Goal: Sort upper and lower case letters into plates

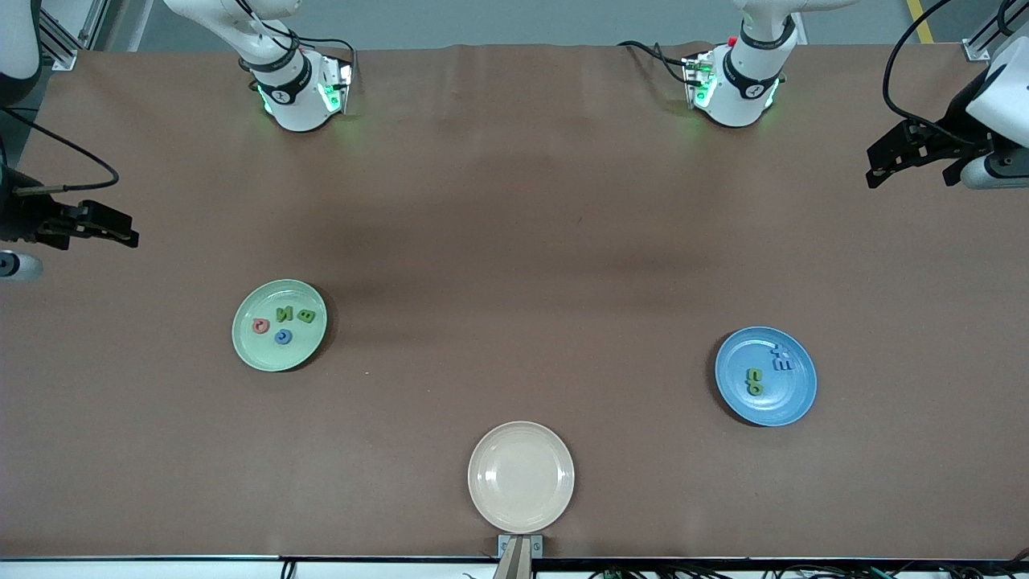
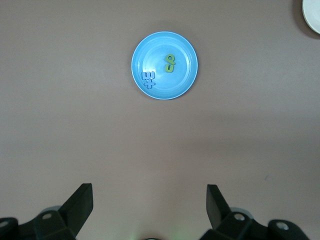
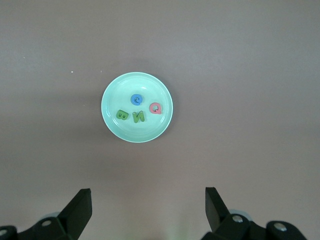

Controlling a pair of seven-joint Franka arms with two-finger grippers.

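both grippers spread, empty: left gripper (image 2: pixel 149 202) over bare table, right gripper (image 3: pixel 148 202) too. capitals (image 1: pixel 283 325) in green plate (image 1: pixel 249 350), small letters (image 1: pixel 768 369) in blue plate (image 1: pixel 792 404).

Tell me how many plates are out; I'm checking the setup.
3: green plate toward the right arm's end, blue plate toward the left arm's end, cream plate between them, nearest the front camera.
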